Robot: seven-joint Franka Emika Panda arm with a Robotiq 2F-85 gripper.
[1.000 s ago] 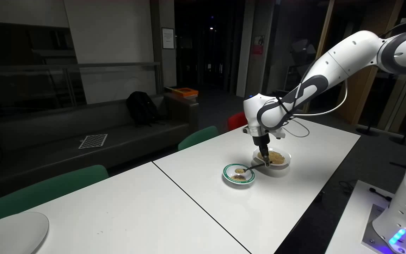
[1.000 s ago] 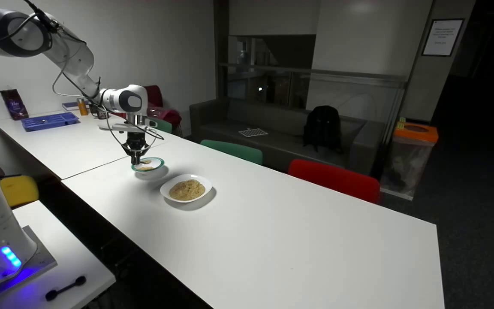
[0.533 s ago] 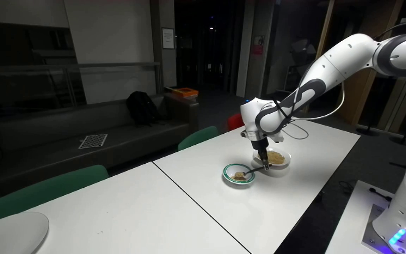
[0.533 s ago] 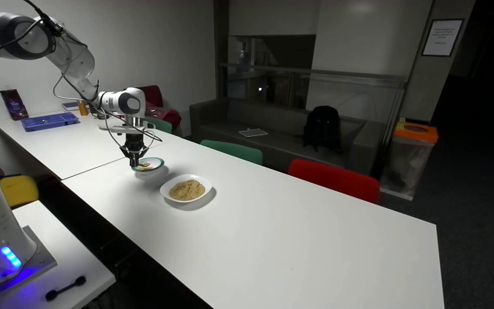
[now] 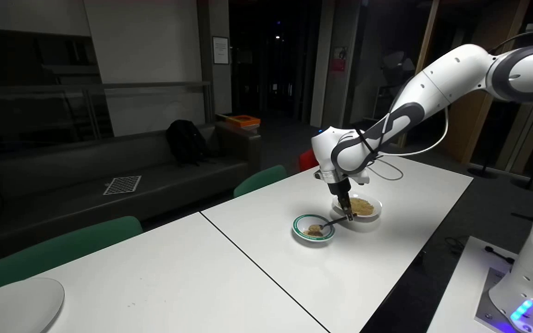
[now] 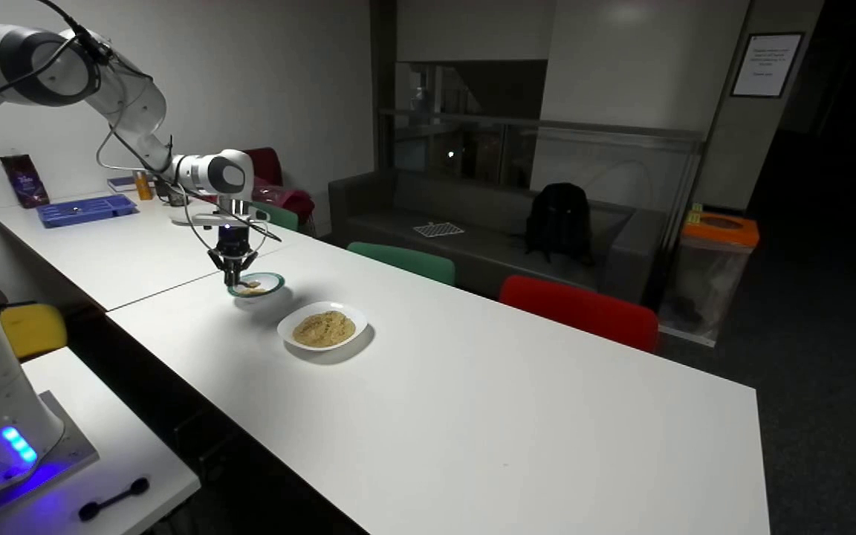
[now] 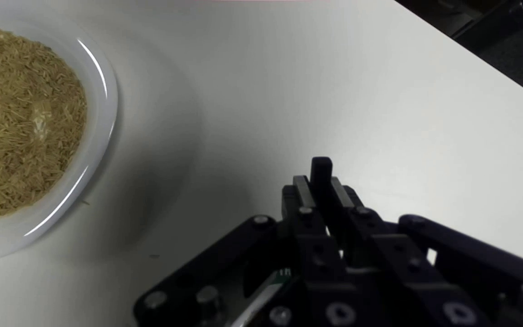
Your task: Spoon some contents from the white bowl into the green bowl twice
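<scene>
I see what looks like an office lounge: a long white desk (image 6: pixel 505 416) with green chairs (image 6: pixel 402 261) and a red chair (image 6: pixel 579 310) along it, a dark sofa (image 6: pixel 489 236) behind, and a framed notice (image 6: pixel 767 65) posted on a pillar (image 6: pixel 740 148).

Round green-rimmed bowl (image 5: pixel 304 224) nearer me in an exterior view, left of round white bowl (image 5: pixel 378 206), both on long white surface (image 5: pixel 262 222), loose tan grains (image 5: pixel 363 206) in each, slim black spoon (image 5: pixel 338 221) reaching from black end effector (image 5: pixel 350 217) over the nearer bowl

White arm (image 5: pixel 454 76), dark grey bands (image 5: pixel 500 78), looping cables (image 5: pixel 446 124), black tool (image 7: pixel 321 188)
</scene>
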